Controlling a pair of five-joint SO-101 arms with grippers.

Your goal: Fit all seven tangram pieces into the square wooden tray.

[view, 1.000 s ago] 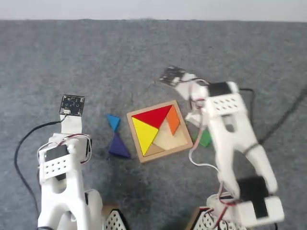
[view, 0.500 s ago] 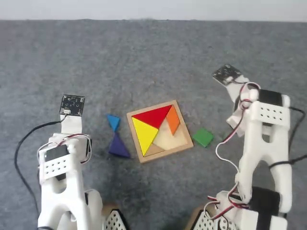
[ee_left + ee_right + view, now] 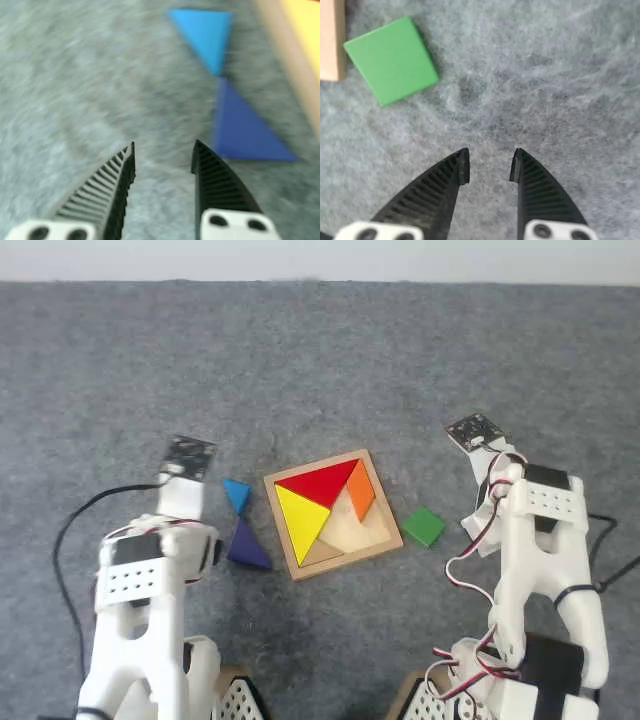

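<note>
Tray (image 3: 352, 530) holds red triangle (image 3: 318, 483), yellow triangle (image 3: 298, 518) and orange piece (image 3: 361, 490); green square (image 3: 423, 527) lies right of it. Left gripper (image 3: 162, 155) and right gripper (image 3: 489, 165) gape, empty.

The left arm (image 3: 140, 580) leans forward, the left hand (image 3: 162, 150) pointed down with its fingers slightly parted, seemingly hovering low. The right arm (image 3: 540, 540) bends forward likewise, the right hand (image 3: 490, 162) aimed down, fingers parted too.

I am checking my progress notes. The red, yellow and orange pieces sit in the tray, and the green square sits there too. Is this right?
Not quite. The high view shows the green square lying on the carpet outside the tray, near its edge. The red piece, yellow piece and orange piece do sit in the tray.
</note>
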